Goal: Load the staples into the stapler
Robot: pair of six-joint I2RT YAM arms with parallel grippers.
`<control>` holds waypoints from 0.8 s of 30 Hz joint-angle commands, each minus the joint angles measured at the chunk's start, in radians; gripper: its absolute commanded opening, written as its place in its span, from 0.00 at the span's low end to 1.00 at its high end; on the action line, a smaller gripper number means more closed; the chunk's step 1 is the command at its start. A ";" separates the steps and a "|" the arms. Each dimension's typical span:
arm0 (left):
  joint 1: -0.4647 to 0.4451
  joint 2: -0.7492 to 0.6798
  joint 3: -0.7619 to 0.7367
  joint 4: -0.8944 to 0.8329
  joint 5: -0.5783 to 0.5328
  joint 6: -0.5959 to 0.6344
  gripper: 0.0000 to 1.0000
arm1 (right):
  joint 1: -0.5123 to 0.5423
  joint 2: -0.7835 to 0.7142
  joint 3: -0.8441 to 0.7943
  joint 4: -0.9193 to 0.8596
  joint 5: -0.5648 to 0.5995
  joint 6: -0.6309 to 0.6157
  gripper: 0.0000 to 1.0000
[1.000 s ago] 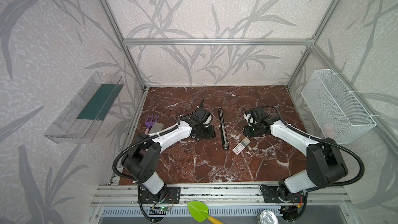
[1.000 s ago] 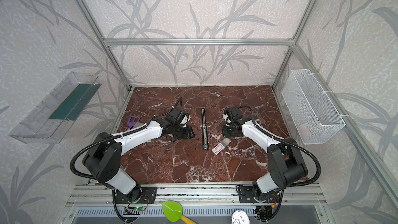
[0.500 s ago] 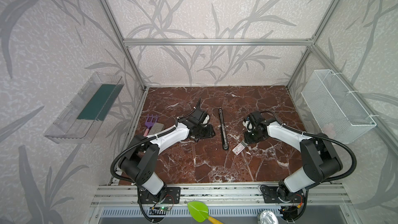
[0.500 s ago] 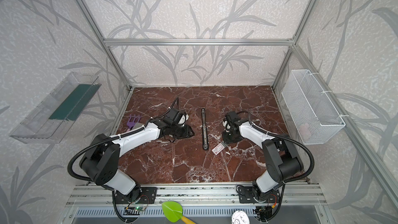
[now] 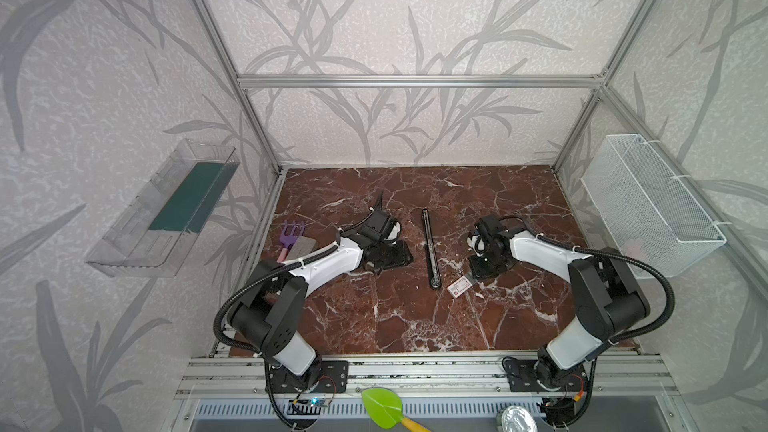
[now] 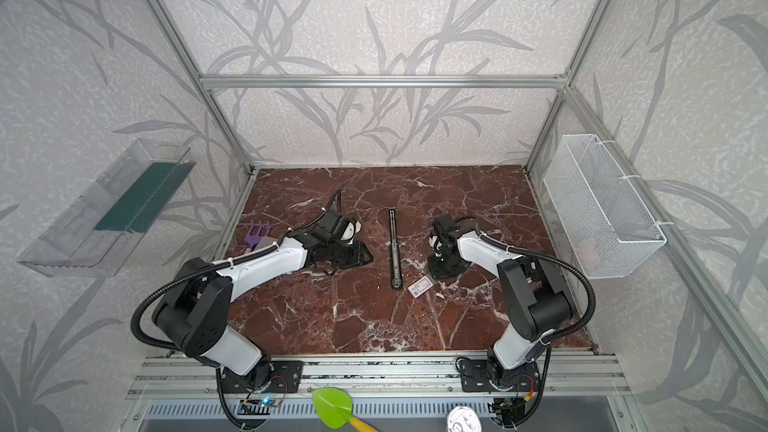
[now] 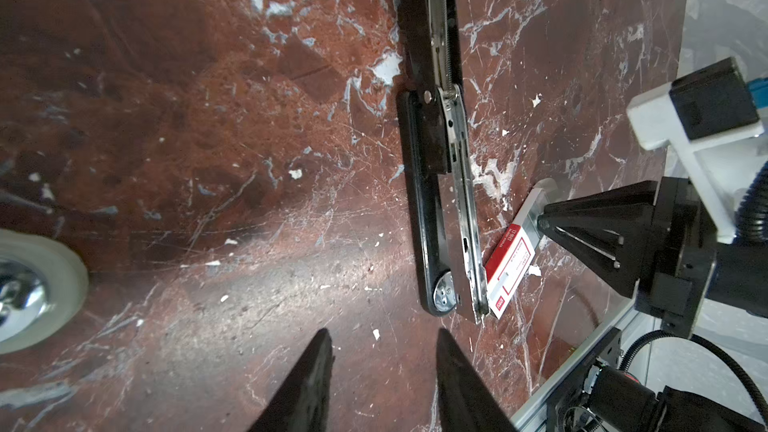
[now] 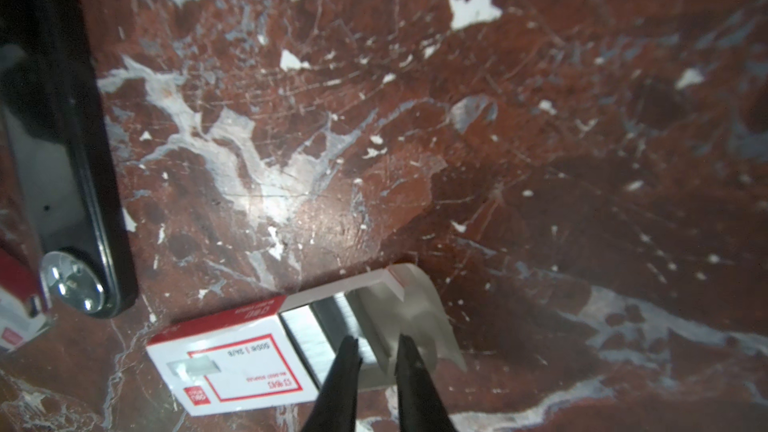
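Narrowing to a slit, the right pincer [image 8: 374, 344] had dropped onto the staples [image 8: 237, 361], their tray [image 8: 328, 317] slid open, beside the stapler [image 7: 424, 201] on the desk [image 5: 395, 317]; grip uncertain. Left pincer [image 7: 384, 332] hung half-open, empty. A strip pickup seemed imminent.

The right tool [image 8: 376, 347] shows only its tips in the right wrist view; whether they pinch anything in the staple box [image 8: 232, 363] cannot be told. In both top views those tips are hidden under the wrist, and the box print is too small to read. The stapler [image 7: 424, 139] runs off the edge of both wrist views
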 commanded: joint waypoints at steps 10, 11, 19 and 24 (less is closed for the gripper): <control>0.014 -0.044 -0.027 0.024 0.013 -0.018 0.43 | 0.031 0.035 0.037 -0.073 0.049 -0.024 0.17; 0.015 -0.046 -0.029 0.027 0.014 -0.019 0.43 | 0.033 0.038 0.039 -0.077 0.052 -0.023 0.17; 0.024 -0.058 -0.049 0.039 0.021 -0.025 0.42 | 0.066 0.041 0.055 -0.097 0.096 -0.028 0.07; 0.028 -0.066 -0.052 0.044 0.023 -0.028 0.42 | 0.073 0.020 0.056 -0.096 0.102 -0.026 0.02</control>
